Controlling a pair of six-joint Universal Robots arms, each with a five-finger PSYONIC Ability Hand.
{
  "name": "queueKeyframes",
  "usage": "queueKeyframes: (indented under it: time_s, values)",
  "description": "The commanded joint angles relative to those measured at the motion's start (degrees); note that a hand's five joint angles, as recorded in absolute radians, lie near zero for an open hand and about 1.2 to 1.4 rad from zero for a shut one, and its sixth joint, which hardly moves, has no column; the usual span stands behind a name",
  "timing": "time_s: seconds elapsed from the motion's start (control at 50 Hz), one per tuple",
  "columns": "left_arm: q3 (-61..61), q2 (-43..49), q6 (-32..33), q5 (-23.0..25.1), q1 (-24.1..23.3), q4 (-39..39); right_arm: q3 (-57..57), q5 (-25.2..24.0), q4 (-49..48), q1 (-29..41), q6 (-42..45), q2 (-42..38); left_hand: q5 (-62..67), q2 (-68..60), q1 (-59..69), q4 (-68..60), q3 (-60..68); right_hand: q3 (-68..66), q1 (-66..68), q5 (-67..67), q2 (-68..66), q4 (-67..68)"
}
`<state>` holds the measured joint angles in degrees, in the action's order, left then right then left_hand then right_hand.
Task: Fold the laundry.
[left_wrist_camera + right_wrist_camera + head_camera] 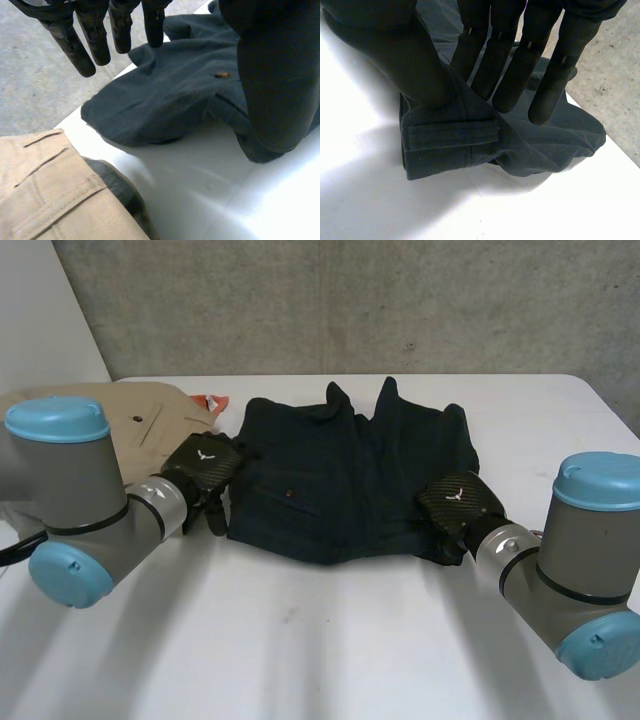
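A dark navy garment (340, 480) with a small button pocket lies spread across the middle of the white table (320, 640). My left hand (200, 465) is at the garment's left edge. In the left wrist view its fingers (95, 40) are straight and held above the dark cloth (170, 100), with the thumb (280, 75) over the cloth; it is open. My right hand (460, 502) is at the garment's near right corner. There its thumb (395, 50) and fingers (510, 65) pinch a folded band of the cloth (450, 145).
A beige garment (150, 420) lies at the table's left, close beside my left arm, with a dark grey layer (117, 185) under its edge. An orange-red item (208, 402) peeks out behind it. A concrete wall stands behind the table.
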<state>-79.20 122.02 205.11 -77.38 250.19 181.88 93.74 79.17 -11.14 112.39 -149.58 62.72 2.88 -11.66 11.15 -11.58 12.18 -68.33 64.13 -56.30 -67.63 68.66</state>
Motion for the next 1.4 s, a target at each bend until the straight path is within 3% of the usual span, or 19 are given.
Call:
queueKeyframes:
  time_s: [0.02, 0.08, 0.12, 0.18, 0.22, 0.32, 0.48, 0.56, 0.74, 0.78, 0.8, 0.82, 0.84, 0.88, 0.9, 1.0, 1.12, 1.26, 1.4]
  values:
    - [5.19, 6.38, 2.48, 2.58, -0.23, -1.26, 0.22, 0.11, 0.16, -0.07, 0.07, -0.06, -1.49, 0.28, 0.24, 0.19, -0.79, -11.67, 15.87, -13.70, -12.37, 11.34]
    - [7.74, 9.38, 3.89, 2.58, -0.75, -1.61, 0.31, 0.64, 0.16, -0.15, 0.07, -0.14, 0.01, -1.23, 1.74, -1.32, 0.71, -11.67, 15.87, -13.70, -12.37, 11.34]
    - [9.06, 11.13, 5.38, 2.41, -1.02, -2.32, 0.31, 1.25, 0.33, -0.24, 0.07, -0.23, 9.23, -10.44, 10.95, -10.53, 9.92, -11.67, 15.87, -13.70, -12.37, 11.34]
    - [9.50, 11.40, 7.49, 1.97, -1.37, -2.93, 0.48, 2.13, 0.42, -0.68, 0.07, 0.03, 48.01, -49.23, 49.74, -49.31, 48.71, -11.67, 15.87, -13.70, -12.37, 11.34]
    - [9.24, 9.92, 7.93, 1.18, -1.81, -3.28, 0.83, 2.66, 0.33, -0.86, 0.07, 0.12, 67.03, -68.25, 68.76, -68.34, 67.73, -11.67, 15.87, -13.70, -12.37, 11.34]
    - [6.08, 3.77, 3.64, -2.42, -4.62, -3.72, 0.05, 5.12, -0.10, -2.96, -0.01, 1.79, 67.12, -68.34, 68.85, -68.42, 67.82, -11.67, 15.87, -13.70, -12.37, 11.34]
    - [1.60, -8.19, -7.61, -10.85, -14.80, -2.94, -9.00, 3.81, -9.23, -8.23, -0.19, 2.50, 67.12, -68.34, 68.85, -68.42, 67.82, -11.67, 15.87, -13.70, -12.37, 11.34]
    - [2.21, -9.34, -12.53, -15.60, -21.48, -2.50, -14.80, -1.19, -18.19, -10.78, -1.15, -0.49, 67.12, -68.34, 68.85, -68.42, 67.82, -11.67, 15.87, -13.70, -12.37, 11.34]
    - [9.67, -0.57, -21.23, -26.85, -37.91, 1.98, -18.68, -18.50, -36.20, -14.74, -16.43, -8.92, 67.12, -68.34, 68.85, -68.42, 67.82, -11.67, 15.87, -13.70, -12.37, 11.34]
    - [10.82, 1.55, -22.56, -26.77, -39.85, 1.73, -18.33, -19.40, -38.59, -15.27, -18.29, -10.07, 55.95, -57.17, 57.68, -57.25, 56.65, -11.67, 15.87, -13.70, -12.37, 11.34]
    - [11.78, 3.56, -23.61, -25.90, -41.78, 1.03, -17.80, -19.40, -39.47, -15.97, -19.08, -10.86, 35.05, -36.27, 36.78, -36.36, 35.75, -11.67, 15.87, -13.70, -12.37, 11.34]
    - [11.96, 4.45, -24.14, -25.20, -42.84, 0.41, -17.36, -19.23, -39.48, -16.32, -19.35, -11.13, 22.52, -23.74, 24.25, -23.82, 23.22, -10.15, 14.35, -12.18, -10.85, 9.82]
    - [12.49, 5.76, -24.32, -23.80, -44.16, -0.90, -17.10, -19.05, -39.39, -16.59, -19.35, -11.39, 4.74, -5.96, 6.47, -6.05, 5.44, -2.81, 7.01, -4.84, -3.51, 2.48]
    - [12.58, 6.22, -23.53, -22.65, -45.14, -2.66, -16.13, -18.00, -38.34, -17.55, -19.26, -11.57, -2.88, 1.66, -1.15, 1.58, -2.18, 20.07, -15.87, 18.04, 19.37, -20.40]
    - [12.32, 5.87, -22.22, -22.29, -44.88, -4.06, -15.61, -16.52, -36.77, -18.17, -19.00, -11.22, -2.88, 1.66, -1.15, 1.58, -2.18, 33.63, -29.43, 31.60, 32.93, -33.96]
    - [10.56, 1.22, -18.70, -23.17, -40.05, -5.48, -14.72, -9.66, -28.95, -18.70, -17.68, -7.45, -2.88, 1.66, -1.15, 1.58, -2.18, 58.12, -53.92, 56.09, 57.42, -58.45]
    - [7.14, -8.44, -18.17, -22.03, -32.07, -5.13, -14.63, 0.09, -8.43, -17.04, -15.84, 2.47, -2.88, 1.66, -1.15, 1.58, -2.18, 58.33, -54.13, 56.30, 57.63, -58.66]
    - [2.40, -11.98, -16.42, -17.73, -21.43, -5.83, -12.71, 2.57, 19.61, -12.73, -15.13, 13.72, -2.88, 1.66, -1.15, 1.58, -2.18, 57.54, -53.34, 55.51, 56.84, -57.87]
    - [-0.95, -8.47, -7.72, -8.68, -11.93, -5.83, -6.91, 2.84, 35.83, -9.12, -13.47, 19.28, 2.70, -3.92, 4.43, -4.00, 3.40, 46.89, -42.70, 44.86, 46.19, -47.22]
